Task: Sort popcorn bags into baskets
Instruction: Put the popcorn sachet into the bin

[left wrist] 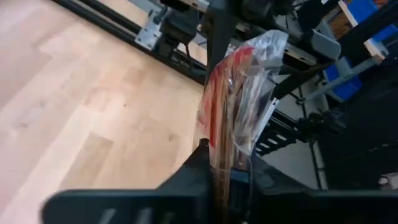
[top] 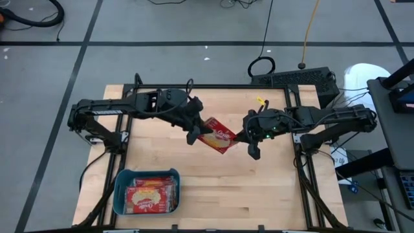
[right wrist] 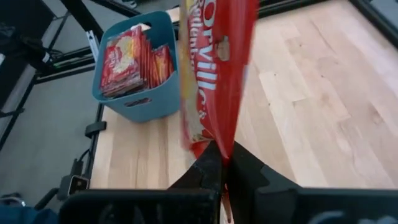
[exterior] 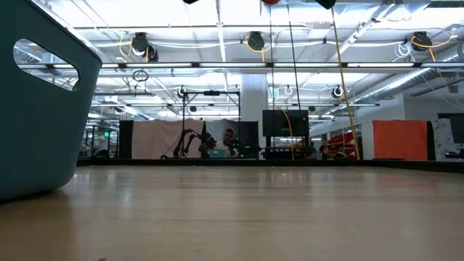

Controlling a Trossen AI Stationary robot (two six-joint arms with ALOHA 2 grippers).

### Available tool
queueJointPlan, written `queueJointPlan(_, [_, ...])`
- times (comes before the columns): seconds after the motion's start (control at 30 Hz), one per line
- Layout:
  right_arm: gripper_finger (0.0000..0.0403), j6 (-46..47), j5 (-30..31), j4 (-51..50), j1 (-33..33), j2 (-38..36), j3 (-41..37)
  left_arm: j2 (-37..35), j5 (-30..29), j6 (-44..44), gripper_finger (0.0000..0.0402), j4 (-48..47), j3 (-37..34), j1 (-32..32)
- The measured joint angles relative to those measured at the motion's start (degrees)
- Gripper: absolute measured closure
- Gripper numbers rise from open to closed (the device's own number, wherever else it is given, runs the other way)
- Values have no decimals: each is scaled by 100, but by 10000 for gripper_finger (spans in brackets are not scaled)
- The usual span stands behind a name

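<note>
One red popcorn bag (top: 218, 134) with a cream picture hangs between my two grippers over the middle of the table. My left gripper (top: 196, 133) is shut on its left end. My right gripper (top: 244, 137) is shut on its right end. The teal-blue basket (top: 145, 192) stands on its base at the near left of the table and holds several red packets (right wrist: 134, 56). The basket's wall also shows at the left of the low view (exterior: 36, 109), where only the tips of my grippers and a red bit of the bag show at the top edge. My left gripper pinches the bag's left edge (left wrist: 225, 158) between its two fingers, coming level from the table's left. The bag stands edge-on ahead of the fingers, clear of the table. My right gripper pinches the bag's right end (right wrist: 219, 144) between its two fingers, coming from the table's right. The bag reaches away from the fingers toward the basket, lifted clear of the wood.
Bare wood (top: 259, 188) lies between the basket and the table's right edge. A dark keyboard (top: 294, 79) and cables lie just beyond the far right corner. Black frame rails (top: 304, 175) run along the table's sides.
</note>
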Motion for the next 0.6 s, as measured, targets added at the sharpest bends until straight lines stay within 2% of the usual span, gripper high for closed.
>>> queueJointPlan(0.03, [402, 0, -5, -20, 0, 0, 0, -3, -15, -52, 377, -11, 0, -23])
queueJointPlan(0.13, [384, 98, 33, 21, -3, -39, -2, -27, -251, -175, 374, 11, 0, -136])
queueJointPlan(0.27, [332, 451, 215, 42, -4, -221, -2, -139, -554, -304, 374, -12, 0, -282])
queueJointPlan(0.37, [285, 1120, 674, -85, -4, -491, -2, -204, -993, -596, 381, 20, -1, -377])
queueJointPlan(0.5, [239, 2216, 1218, -456, -4, -859, -2, -301, -1951, -981, 381, 188, 4, -631])
queueJointPlan(0.6, [220, 2648, 1529, -566, -10, -1042, -2, -369, -2996, -1253, 381, 182, 0, -898])
